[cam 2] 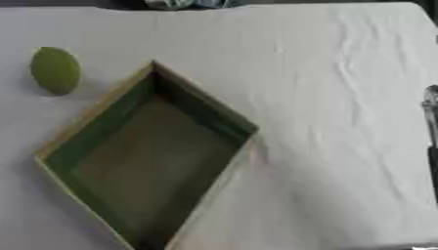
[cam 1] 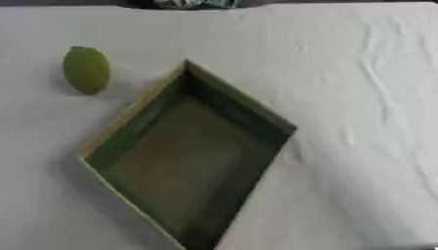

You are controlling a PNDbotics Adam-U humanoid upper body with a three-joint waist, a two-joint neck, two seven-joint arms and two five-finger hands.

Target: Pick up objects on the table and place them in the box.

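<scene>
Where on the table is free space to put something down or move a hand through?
The widest bare cloth lies right of the box, to the table's right edge. A far strip is also free. It is tighter on the left, between the green object and the box.

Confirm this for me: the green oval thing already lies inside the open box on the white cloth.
Not right. The green oval thing lies outside the box, on the white cloth off the box's far left side, apart from its wall. The left eye view shows it, and nothing shows inside the box. The rest stands: the box is open and sits on the cloth.
</scene>
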